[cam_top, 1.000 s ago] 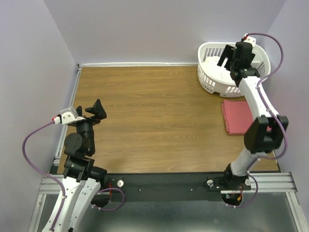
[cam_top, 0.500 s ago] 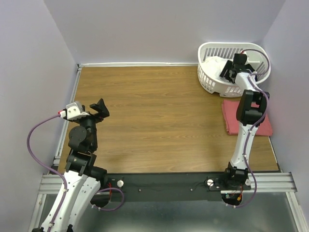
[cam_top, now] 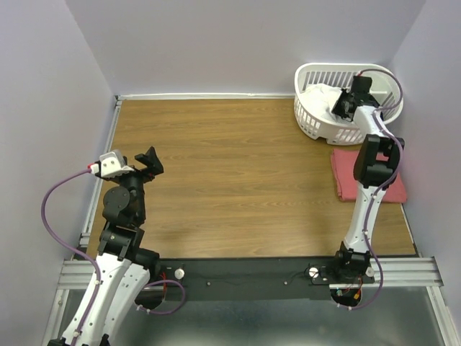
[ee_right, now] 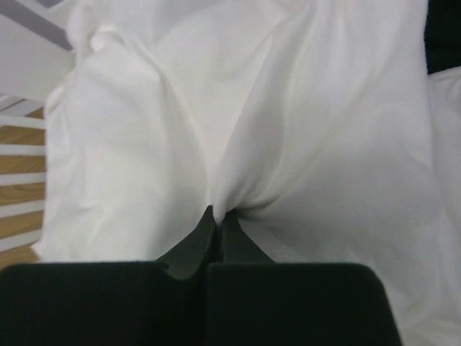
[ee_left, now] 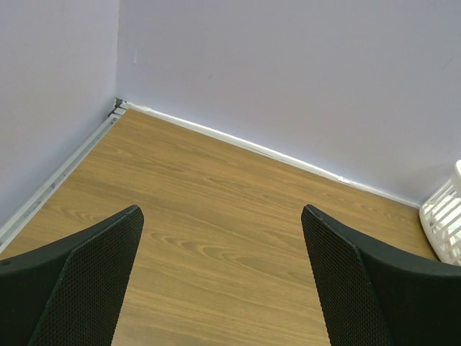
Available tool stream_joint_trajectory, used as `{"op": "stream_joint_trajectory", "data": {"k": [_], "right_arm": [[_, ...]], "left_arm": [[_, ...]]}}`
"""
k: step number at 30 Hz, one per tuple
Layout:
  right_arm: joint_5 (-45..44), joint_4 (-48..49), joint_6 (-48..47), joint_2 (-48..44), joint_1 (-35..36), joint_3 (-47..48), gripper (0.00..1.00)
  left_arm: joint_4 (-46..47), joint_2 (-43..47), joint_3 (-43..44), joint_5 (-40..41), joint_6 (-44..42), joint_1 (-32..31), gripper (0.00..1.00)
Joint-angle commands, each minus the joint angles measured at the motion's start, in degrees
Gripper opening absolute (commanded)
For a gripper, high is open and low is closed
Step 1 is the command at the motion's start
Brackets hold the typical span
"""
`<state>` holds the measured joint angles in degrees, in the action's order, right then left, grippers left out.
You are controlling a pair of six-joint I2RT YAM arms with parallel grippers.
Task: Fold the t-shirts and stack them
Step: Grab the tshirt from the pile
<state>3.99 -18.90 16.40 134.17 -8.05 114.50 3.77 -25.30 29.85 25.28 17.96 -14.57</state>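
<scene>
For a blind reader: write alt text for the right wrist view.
The right gripper is shut on a pinch of the white t-shirt, whose bunched folds fill nearly the whole picture. Slats of the white basket show at the left edge.

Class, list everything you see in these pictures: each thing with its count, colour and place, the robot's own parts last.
table: one, brown wood grain, under everything
basket: one, white slatted plastic, far right corner of the table
white t-shirt: one, white, bunched inside the basket
red t-shirt: one, salmon-red, folded flat on the table, just nearer than the basket
left end effector: one, black, open above the table's left side, holding nothing
right end effector: one, black, inside the basket, shut on the white t-shirt
</scene>
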Motion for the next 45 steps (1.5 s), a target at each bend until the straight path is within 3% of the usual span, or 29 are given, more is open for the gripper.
{"op": "stream_joint_trajectory", "data": {"k": [1,7,13,18,27,34,39,45], "right_arm": [[4.80,0.00,-0.23,-11.11,0.41,0.11,0.01],[5.59,0.44,-0.14,-22.44,0.58,-1.03,0.01],[2.44,1.49,1.26,-29.56,0.85,-2.34,0.01],[5.58,5.00,1.97,-33.62,0.94,-3.23,0.01],[10.77,11.42,4.51,-37.22,1.37,4.85,0.01],[20.26,15.11,12.58,-34.86,2.86,18.56,0.01],[25.80,18.10,17.26,-33.45,7.87,21.38,0.01],[27.47,18.37,17.17,-31.08,22.01,21.20,0.01]], "left_arm": [[1.42,1.39,-0.31,-1.11,-0.64,0.42,0.98],[1.15,3.41,-0.31,-1.11,-0.47,0.42,0.98],[0.89,4.82,-0.49,-1.20,-0.29,0.51,0.98],[0.45,5.17,-0.40,-1.19,-0.29,0.51,0.98],[0.18,5.00,-0.31,-1.11,-0.29,0.42,0.98],[-0.43,5.35,-0.23,-0.84,-0.20,0.50,0.98],[-1.22,5.96,-0.14,-1.02,-0.20,0.51,0.98],[-2.36,6.93,-0.05,-1.37,0.06,0.59,0.98]]}}
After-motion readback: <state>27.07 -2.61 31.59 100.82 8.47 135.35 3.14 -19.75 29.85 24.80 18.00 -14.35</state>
